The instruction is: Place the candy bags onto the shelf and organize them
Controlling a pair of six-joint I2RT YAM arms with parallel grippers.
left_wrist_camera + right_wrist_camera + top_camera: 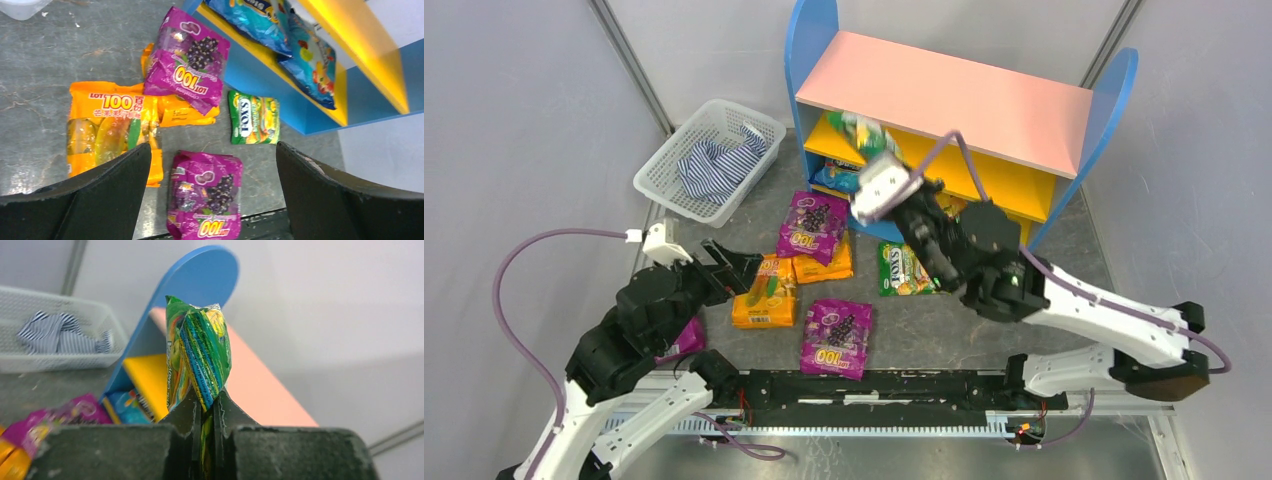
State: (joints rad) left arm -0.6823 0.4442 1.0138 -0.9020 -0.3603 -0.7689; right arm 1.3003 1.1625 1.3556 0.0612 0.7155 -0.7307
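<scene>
Right gripper (pixel 207 407) is clamping a green candy bag (pixel 200 350) by its lower edge, holding it upright at the shelf (pixel 944 90), by the 9 o'clock end of the yellow middle board. Left gripper (pixel 212 148) is hovering with jaws wide apart, gripping nothing. In the left wrist view an orange bag (pixel 110 130) is lying at 9 o'clock, a purple bag (pixel 205 195) at 6, and a FOX'S bag (pixel 254 117) at 3, all on the table (pixel 944 330).
</scene>
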